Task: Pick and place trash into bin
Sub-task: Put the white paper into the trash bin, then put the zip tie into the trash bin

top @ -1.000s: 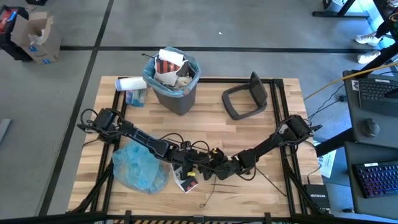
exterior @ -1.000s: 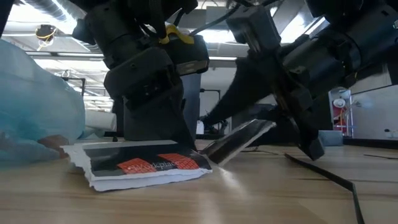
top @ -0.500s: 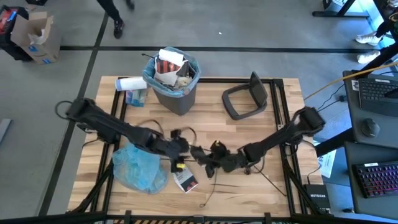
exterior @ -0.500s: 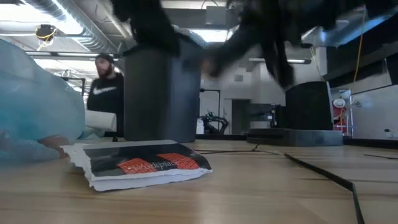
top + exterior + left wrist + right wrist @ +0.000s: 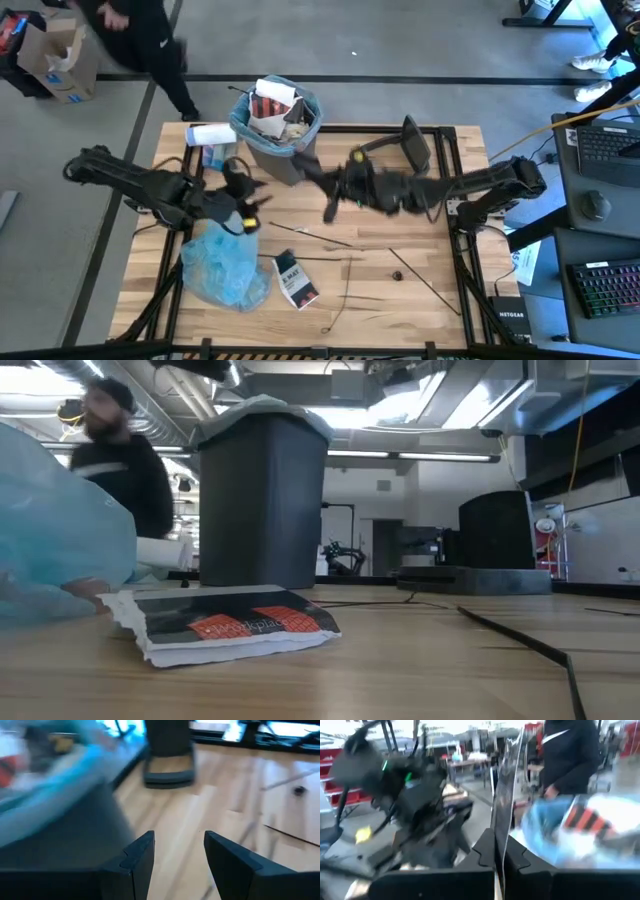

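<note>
The bin (image 5: 281, 128), dark grey with a light blue liner, stands at the table's far side, heaped with paper trash. My right gripper (image 5: 326, 188) hovers just right of it, shut on a thin shiny strip of wrap (image 5: 508, 790). My left gripper (image 5: 178, 854) is raised over the table's left part (image 5: 244, 204), open, with nothing between its fingers. A red-black-white printed packet (image 5: 297, 282) lies flat on the table near the front, also in the low view (image 5: 230, 624). Thin dark sticks (image 5: 322, 238) lie around it. My right gripper pinches the strip of wrap by one end (image 5: 499, 851) between its two shut fingers. The fingers run about level, coming from the table's right. The strip is lifted clear of the table and stands edge-on past the fingertips.
The grey lid (image 5: 394, 160) leans at the far right. A crumpled blue bag (image 5: 226, 270) lies at the near left, and a white roll (image 5: 211, 134) sits left of the bin. A person (image 5: 135, 40) walks past beyond the table's far left corner.
Both grippers have risen from the printed packet near the front. My right gripper has shut on the strip, lifted it clear, rolled, and gone toward the far edge beside the bin. My left gripper, still open, has pulled up and back toward the left. The packet stays flat.
</note>
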### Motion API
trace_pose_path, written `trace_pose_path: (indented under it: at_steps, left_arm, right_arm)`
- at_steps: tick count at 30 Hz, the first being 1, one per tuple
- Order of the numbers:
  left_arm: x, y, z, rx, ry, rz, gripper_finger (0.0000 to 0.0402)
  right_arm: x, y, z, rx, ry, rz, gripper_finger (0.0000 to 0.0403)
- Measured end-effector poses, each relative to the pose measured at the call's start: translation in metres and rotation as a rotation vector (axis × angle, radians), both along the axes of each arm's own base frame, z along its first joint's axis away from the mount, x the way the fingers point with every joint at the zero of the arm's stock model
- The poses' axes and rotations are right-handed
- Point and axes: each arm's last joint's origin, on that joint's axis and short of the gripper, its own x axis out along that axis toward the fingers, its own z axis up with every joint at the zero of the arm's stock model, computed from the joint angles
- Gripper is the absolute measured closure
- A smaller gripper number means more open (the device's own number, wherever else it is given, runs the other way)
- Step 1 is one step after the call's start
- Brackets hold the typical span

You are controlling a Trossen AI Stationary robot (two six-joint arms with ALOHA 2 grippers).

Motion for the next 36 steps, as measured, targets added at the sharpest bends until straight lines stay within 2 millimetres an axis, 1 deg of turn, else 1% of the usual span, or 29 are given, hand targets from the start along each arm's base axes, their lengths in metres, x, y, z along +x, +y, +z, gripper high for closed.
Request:
trace_pose_path:
  at_steps: [3, 7, 10, 12, 15, 17, 20, 23, 26, 29, 31, 34, 36]
  left_arm:
    - [-0.014, 0.006, 0.005, 0.006, -0.017, 0.056, 0.0235]
    - [-0.021, 0.009, 0.008, 0.02, -0.019, 0.067, 0.0235]
    - [-0.022, 0.009, 0.006, 0.038, 0.013, 0.066, 0.0235]
    - [-0.021, 0.009, 0.003, 0.047, 0.034, 0.066, 0.0235]
    - [-0.02, 0.008, 0.0, 0.057, 0.058, 0.066, 0.0235]
    - [-0.018, 0.01, -0.001, 0.059, 0.066, 0.075, 0.0235]
    - [-0.017, 0.011, -0.001, 0.059, 0.072, 0.085, 0.0235]
    - [-0.017, 0.012, -0.001, 0.052, 0.066, 0.091, 0.0235]
    - [-0.017, 0.011, -0.001, 0.038, 0.056, 0.099, 0.0235]
    - [-0.016, 0.011, -0.001, 0.025, 0.044, 0.107, 0.0235]
    - [-0.015, 0.011, -0.003, 0.028, 0.051, 0.106, 0.0235]
    - [-0.013, 0.01, -0.004, 0.011, 0.056, 0.093, 0.0235]
    - [-0.012, 0.009, -0.004, -0.026, 0.047, 0.09, 0.0235]
  right_arm:
    - [0.012, -0.034, 0.021, -0.036, -0.027, 0.008, 0.0402]
    - [0.027, -0.081, 0.034, -0.046, -0.04, -0.012, 0.0402]
    - [0.037, -0.111, 0.036, -0.026, -0.058, -0.059, 0.0402]
    - [0.043, -0.131, 0.032, 0.024, -0.064, -0.061, 0.0395]
    - [0.052, -0.151, 0.024, 0.084, -0.05, 0.003, 0.0362]
    - [0.054, -0.157, 0.021, 0.109, -0.032, 0.034, 0.0325]
    - [0.053, -0.157, 0.019, 0.115, 0.023, 0.047, 0.0262]
    - [0.044, -0.153, 0.023, 0.099, 0.09, 0.048, 0.0207]
    - [0.03, -0.15, 0.034, 0.074, 0.12, 0.023, 0.0168]
    - [0.027, -0.153, 0.037, 0.086, 0.1, -0.091, 0.0149]
    - [0.032, -0.156, 0.031, 0.087, 0.117, -0.123, 0.0146]
    - [0.032, -0.158, 0.021, 0.106, 0.189, -0.131, 0.0149]
    - [0.03, -0.152, 0.021, 0.11, 0.217, -0.12, 0.0152]
